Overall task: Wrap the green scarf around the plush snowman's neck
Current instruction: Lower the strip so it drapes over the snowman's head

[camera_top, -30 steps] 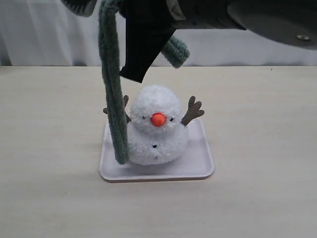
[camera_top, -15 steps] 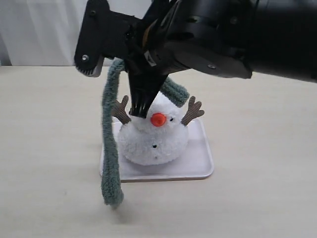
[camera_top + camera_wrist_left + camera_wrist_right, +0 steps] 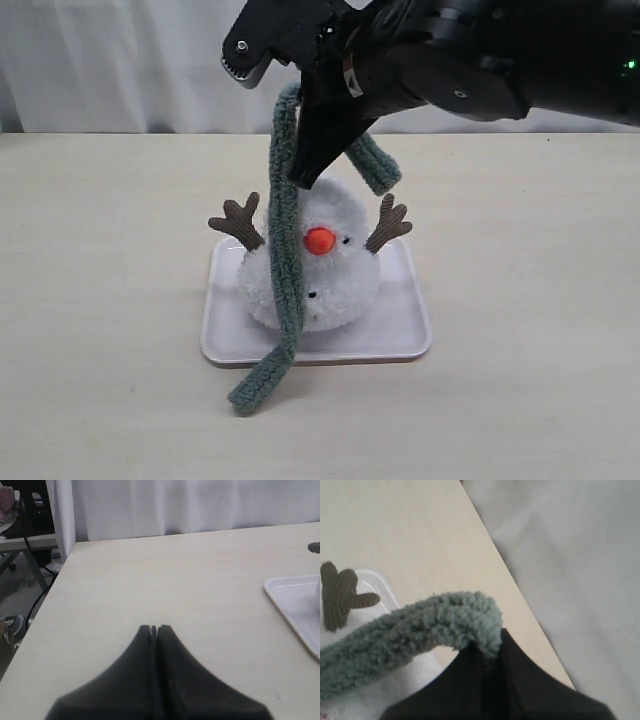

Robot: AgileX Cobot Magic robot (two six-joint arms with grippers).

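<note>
While pinched tight in right jaws just over snowman (image 3: 345,282), hanging in two ends: scarf (image 3: 287,260). Long end down across snowman's front, tip resting on table (image 3: 100,300) past tray (image 3: 410,325). Short end beside head. Left jaws shut together, low over table, well apart.

The table (image 3: 90,400) I work over is pale, cream-coloured wood and fills the lower three quarters of the exterior view from edge to edge. Across the top of that frame, behind the far edge, hangs a white curtain (image 3: 100,70) in soft vertical folds. The light is even, and shadows on the tabletop are faint. My left wrist camera shows a corner of the table, the same curtain beyond it and a white panel (image 3: 64,515) beside the curtain. Past the table's side edge are a grey floor (image 3: 20,587), a trailing black cable (image 3: 36,607) and a second, lower table (image 3: 25,543).
</note>
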